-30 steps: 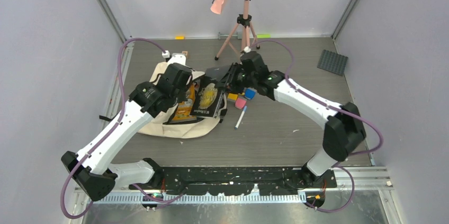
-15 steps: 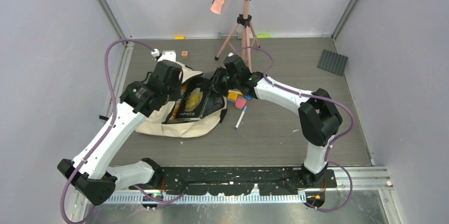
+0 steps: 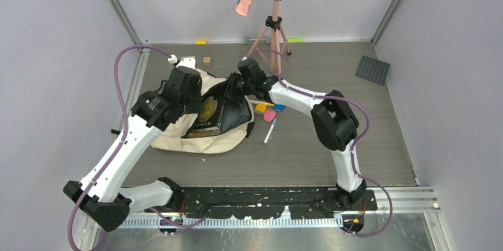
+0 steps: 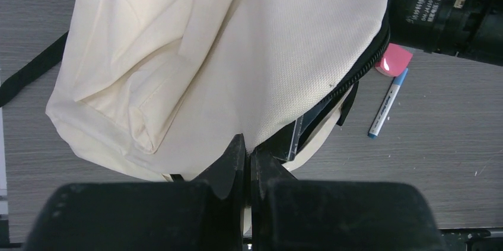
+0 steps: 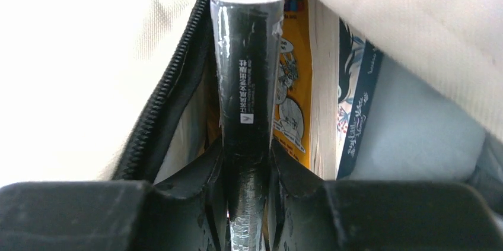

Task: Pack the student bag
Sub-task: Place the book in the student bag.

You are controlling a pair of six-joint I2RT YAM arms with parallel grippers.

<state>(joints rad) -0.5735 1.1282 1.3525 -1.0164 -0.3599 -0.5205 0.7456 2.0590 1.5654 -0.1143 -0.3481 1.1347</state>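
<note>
The student bag [image 3: 201, 143] holds three books [image 5: 293, 85]; left gripper [image 4: 247, 149] pinches its canvas, right gripper [image 5: 248, 147] clamps the black book [image 5: 246, 55].

Grey wood-grain table [image 3: 322, 152] carrying a bag and small stationery.
The student bag [image 3: 204, 141] lies on it, spreading away from the fingers of the left gripper [image 4: 244, 155]. To those fingers' right lie a pink block [image 4: 393, 60] and, just beside it, a blue-capped pen [image 4: 388, 104]. A yellow block [image 3: 260, 108] and a blue block [image 3: 279, 107] are close by. A tripod [image 3: 274, 22], a wooden cube [image 3: 207, 60] and a dark ridged mat [image 3: 372, 69] sit farther off.
</note>
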